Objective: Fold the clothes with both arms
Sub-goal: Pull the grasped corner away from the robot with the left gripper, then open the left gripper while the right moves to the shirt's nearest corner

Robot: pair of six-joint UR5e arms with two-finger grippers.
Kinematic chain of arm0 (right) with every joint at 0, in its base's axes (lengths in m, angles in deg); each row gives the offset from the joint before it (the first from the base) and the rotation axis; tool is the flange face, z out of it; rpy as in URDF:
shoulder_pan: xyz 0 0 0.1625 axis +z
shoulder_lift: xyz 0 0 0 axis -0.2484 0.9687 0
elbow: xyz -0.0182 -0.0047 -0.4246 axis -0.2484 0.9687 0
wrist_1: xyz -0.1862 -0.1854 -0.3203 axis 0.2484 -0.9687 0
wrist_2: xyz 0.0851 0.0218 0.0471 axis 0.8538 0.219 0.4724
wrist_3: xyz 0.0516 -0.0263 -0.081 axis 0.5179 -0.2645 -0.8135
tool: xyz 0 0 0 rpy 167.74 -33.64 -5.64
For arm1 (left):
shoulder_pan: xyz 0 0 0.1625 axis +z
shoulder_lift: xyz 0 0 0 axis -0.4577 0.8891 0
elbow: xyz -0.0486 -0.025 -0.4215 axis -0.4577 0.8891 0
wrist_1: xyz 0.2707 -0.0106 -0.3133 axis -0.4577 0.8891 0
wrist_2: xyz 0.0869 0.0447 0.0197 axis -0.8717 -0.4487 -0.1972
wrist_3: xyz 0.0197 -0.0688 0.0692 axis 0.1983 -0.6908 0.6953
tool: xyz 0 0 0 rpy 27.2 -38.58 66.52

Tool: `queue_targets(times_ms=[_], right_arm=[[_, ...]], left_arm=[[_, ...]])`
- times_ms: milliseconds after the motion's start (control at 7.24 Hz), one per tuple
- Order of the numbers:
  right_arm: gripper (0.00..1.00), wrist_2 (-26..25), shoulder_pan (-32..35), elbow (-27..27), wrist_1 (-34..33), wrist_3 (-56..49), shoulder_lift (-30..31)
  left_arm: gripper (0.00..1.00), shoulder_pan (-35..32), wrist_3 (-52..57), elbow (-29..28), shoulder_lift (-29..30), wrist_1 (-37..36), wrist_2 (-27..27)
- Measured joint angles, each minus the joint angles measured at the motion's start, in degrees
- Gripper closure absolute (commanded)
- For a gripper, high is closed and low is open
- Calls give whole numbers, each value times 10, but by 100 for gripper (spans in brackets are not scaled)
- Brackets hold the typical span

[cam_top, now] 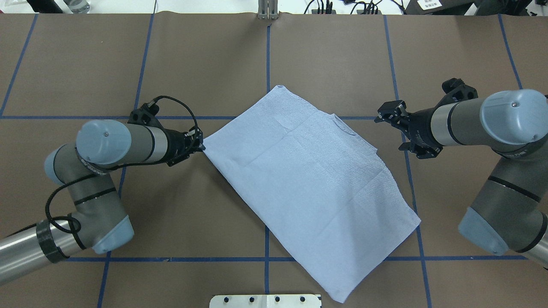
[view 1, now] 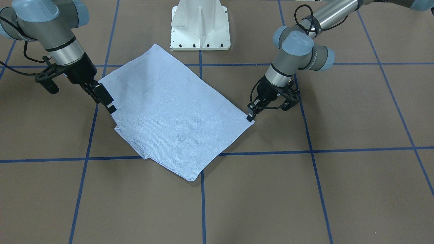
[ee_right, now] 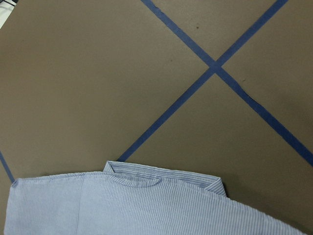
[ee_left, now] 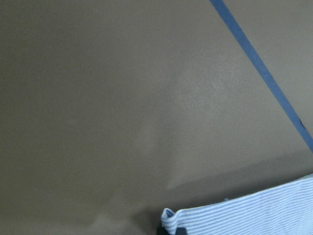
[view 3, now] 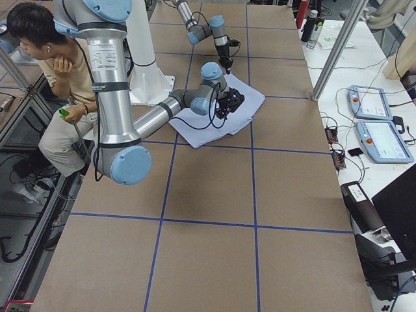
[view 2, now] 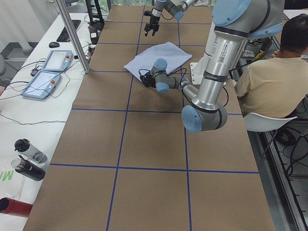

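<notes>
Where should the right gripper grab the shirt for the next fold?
Probably the shirt at its stepped corner beside the collar, nearest the right gripper. Come in low from the table side, across the edge: the layers there lie flat and stacked, and the left gripper pinches a corner across the shirt.

No text can be read; small print on the right arm is too blurred.
</notes>
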Motion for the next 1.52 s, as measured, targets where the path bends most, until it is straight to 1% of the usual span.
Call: queue_targets(times_ms=[138,276,415,691,829,967,1106,1244,1382,1520], right_arm=[[0,0,0,0,0,0,0],[0,0,0,0,0,0,-1],[0,0,1,1,0,0,-1],[0,-1,0,0,0,0,-3],[0,-1,-3,-1,0,1,-5],[0,-7,-14,-1,0,4,-12],[0,-19,-34,-1,0,7,-21],[0,-31,-60,-2,-1,10,-25],[0,-40,-91,-3,-14,26,-26],[0,-61,-131,-4,-38,70,-28]], left_arm=[[100,-38,45,-21,17,0,2],[100,-72,81,-69,55,1,5],[100,-103,109,-142,104,16,11],[99,-140,137,-279,187,70,21],[49,-152,150,-321,216,82,22],[46,-157,157,-339,230,86,23],[44,-159,160,-344,235,88,24],[41,-163,161,-336,234,86,40],[41,-169,160,-299,212,82,79],[41,-173,157,-242,170,76,115]])
